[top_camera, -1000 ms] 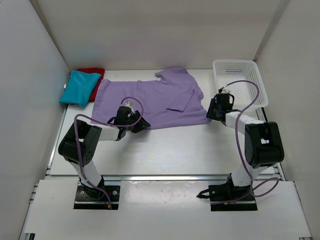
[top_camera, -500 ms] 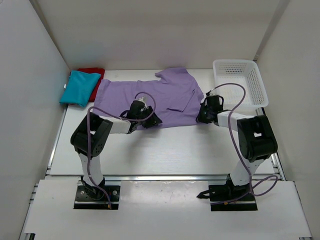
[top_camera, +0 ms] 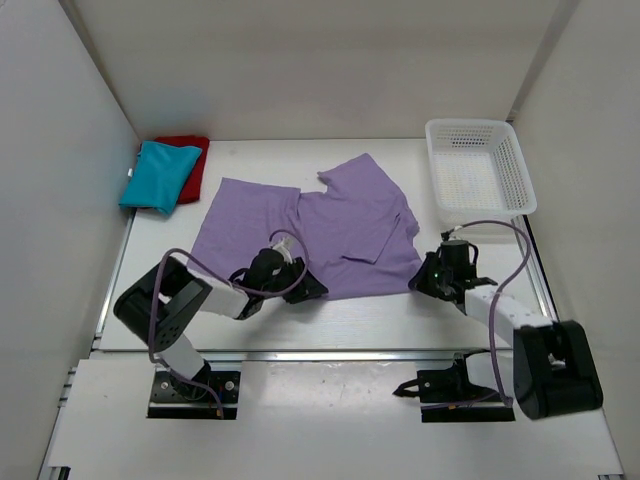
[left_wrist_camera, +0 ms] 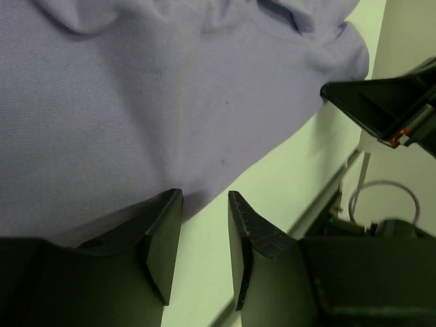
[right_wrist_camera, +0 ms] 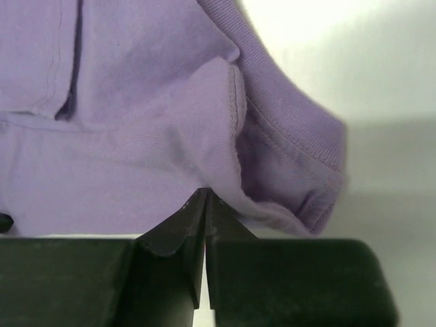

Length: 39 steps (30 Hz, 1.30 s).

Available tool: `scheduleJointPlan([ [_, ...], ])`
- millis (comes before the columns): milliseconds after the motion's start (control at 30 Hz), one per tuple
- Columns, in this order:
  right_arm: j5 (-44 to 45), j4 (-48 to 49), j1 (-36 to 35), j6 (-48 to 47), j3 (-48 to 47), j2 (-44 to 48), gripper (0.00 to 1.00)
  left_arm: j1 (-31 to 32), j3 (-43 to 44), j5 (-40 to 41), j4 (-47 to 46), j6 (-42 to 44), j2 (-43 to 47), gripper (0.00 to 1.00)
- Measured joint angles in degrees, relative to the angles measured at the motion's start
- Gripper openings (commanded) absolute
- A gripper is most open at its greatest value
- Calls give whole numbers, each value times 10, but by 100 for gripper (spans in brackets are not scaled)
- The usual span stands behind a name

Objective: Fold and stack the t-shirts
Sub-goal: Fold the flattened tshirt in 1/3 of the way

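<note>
The lavender t-shirt [top_camera: 330, 235] lies spread and wrinkled across the middle of the table, its right sleeve bunched. My right gripper [top_camera: 422, 281] sits at its near right corner. In the right wrist view the right gripper [right_wrist_camera: 206, 192] is shut, pinching the edge of the lavender shirt [right_wrist_camera: 136, 136]. My left gripper [top_camera: 312, 288] rests at the shirt's near hem. In the left wrist view the left gripper [left_wrist_camera: 204, 194] has its jaws apart with bare table between them, one finger lying over the hem [left_wrist_camera: 136, 102]. The teal t-shirt [top_camera: 158, 176] lies folded at the far left, partly over the red t-shirt [top_camera: 186, 148].
A white mesh basket [top_camera: 478, 165] stands at the far right. White walls enclose the table on the left, back and right. The right arm's black body [left_wrist_camera: 388, 102] shows in the left wrist view beyond the shirt's corner.
Both grippers have pulled back toward the near edge and the lavender shirt has slid and flattened out with them. The right gripper has shut on its corner.
</note>
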<state>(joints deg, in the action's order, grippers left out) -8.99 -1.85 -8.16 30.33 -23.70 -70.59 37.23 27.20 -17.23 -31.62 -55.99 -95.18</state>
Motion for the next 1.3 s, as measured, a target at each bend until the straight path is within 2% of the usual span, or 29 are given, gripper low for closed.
scheduleJointPlan([
  [167, 7, -89, -16, -3, 15, 99, 19, 7, -40, -11, 39, -15, 69, 58],
  [300, 14, -109, -46, -7, -27, 127, 22, -51, -27, 3, 122, 20, 143, 68],
  [400, 0, -75, -89, -10, -55, 95, 24, -125, -17, 12, 153, 50, 203, 69],
  [467, -15, -49, -111, -10, -76, 47, 24, -192, -17, 7, 159, 63, 231, 67],
  [533, -28, -24, -124, -10, -93, -6, 25, -256, -23, 5, 161, 70, 244, 60],
  [567, -32, -12, -129, -9, -98, -29, 25, -289, -31, 0, 160, 72, 248, 52],
  [633, -38, 10, -140, -8, -106, -69, 26, -336, -55, -5, 160, 70, 249, 43],
  [800, -46, 45, -143, -4, -117, -142, 29, -408, -123, -38, 160, 50, 249, 37],
  [967, -57, 73, -138, -1, -117, -157, 27, -517, -164, -75, 147, 24, 243, 34],
  [1100, -65, 82, -137, -1, -121, -163, 26, -557, -190, -90, 152, 15, 278, 33],
  [1267, -80, 78, -135, -5, -164, -213, 25, -560, -200, -91, 184, 17, 337, 32],
  [1300, -83, 76, -135, -5, -170, -219, 16, -556, -199, -93, 184, 17, 338, 30],
])
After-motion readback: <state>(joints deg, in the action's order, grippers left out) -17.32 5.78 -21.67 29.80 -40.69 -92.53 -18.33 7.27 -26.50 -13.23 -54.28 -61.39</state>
